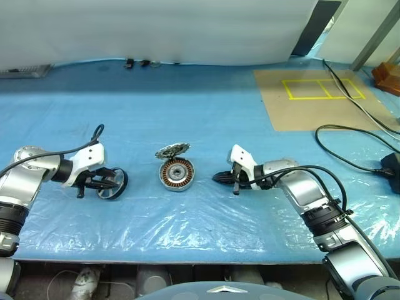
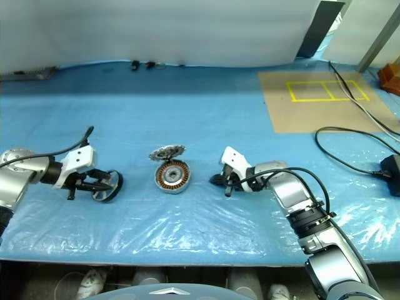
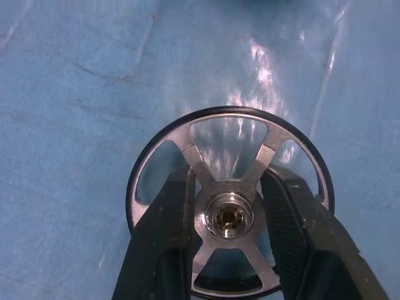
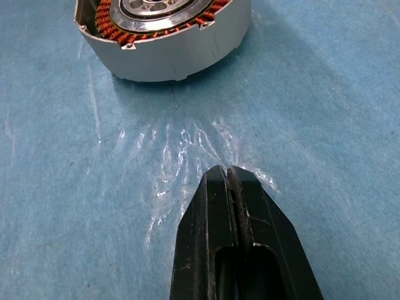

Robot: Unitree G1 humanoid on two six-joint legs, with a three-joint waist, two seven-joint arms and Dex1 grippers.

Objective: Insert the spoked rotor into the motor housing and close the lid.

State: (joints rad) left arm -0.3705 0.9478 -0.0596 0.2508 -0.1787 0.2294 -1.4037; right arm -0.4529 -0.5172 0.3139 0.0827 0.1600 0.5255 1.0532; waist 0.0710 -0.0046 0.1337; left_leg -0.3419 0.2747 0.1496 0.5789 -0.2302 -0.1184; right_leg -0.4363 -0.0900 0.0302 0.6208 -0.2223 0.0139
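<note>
The spoked rotor, a dark-rimmed ring with silver spokes and a central hub, is held tilted above the blue mat at the left. My left gripper is shut on it, one black finger on each side of the hub. The motor housing, with copper windings inside, lies open-side up at the table's middle. Its lid stands raised at the far rim, toothed face showing. My right gripper rests to the right of the housing, pointing at it, shut and empty.
A brown sheet with yellow tape squares lies at the back right. Black cables and a black adapter lie at the right edge. Clear plastic film covers the blue mat near the front edge.
</note>
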